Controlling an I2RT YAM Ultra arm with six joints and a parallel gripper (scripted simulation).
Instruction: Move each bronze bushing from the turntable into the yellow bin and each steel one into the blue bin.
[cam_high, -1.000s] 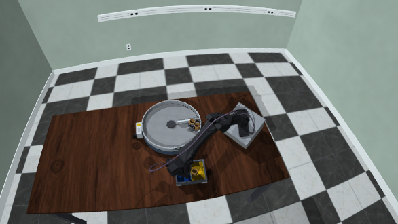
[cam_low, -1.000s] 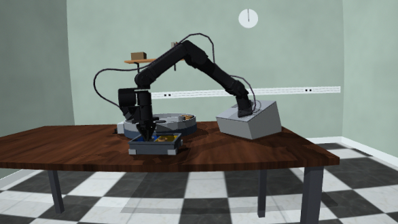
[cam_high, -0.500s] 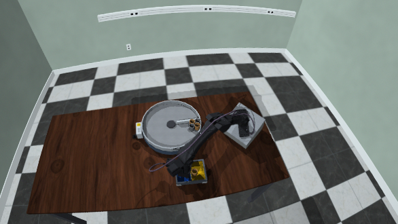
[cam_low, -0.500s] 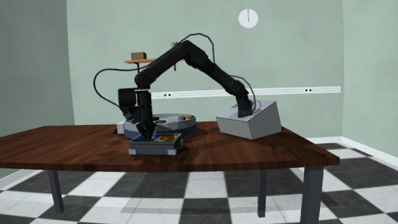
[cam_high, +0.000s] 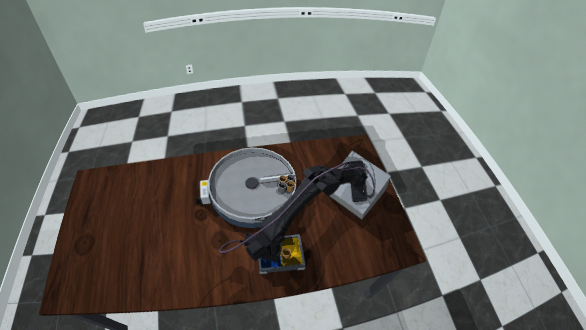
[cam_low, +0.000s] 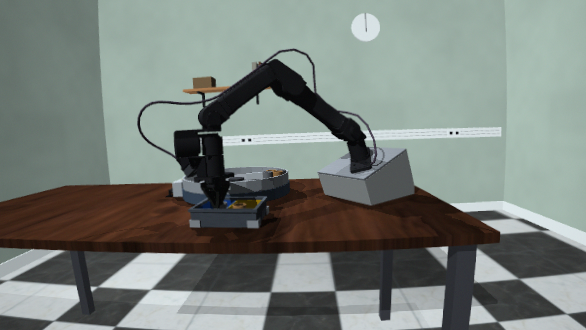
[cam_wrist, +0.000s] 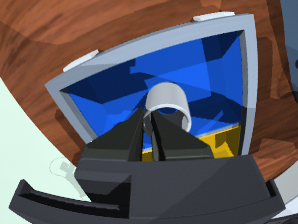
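Note:
My gripper (cam_wrist: 147, 113) is shut on the wall of a steel bushing (cam_wrist: 168, 103) and holds it down inside the blue bin (cam_wrist: 166, 79). In the exterior view the fingers (cam_low: 218, 197) reach into the bin tray (cam_low: 228, 212). The yellow bin (cam_high: 292, 249) adjoins the blue one and holds a bronze bushing (cam_high: 286, 250). The round grey turntable (cam_high: 251, 185) carries three bushings (cam_high: 286, 182) near its right rim; all look bronze.
The arm's grey base block (cam_high: 360, 184) sits at the table's right side. A small white control box (cam_high: 204, 189) stands at the turntable's left edge. The bins lie close to the table's front edge.

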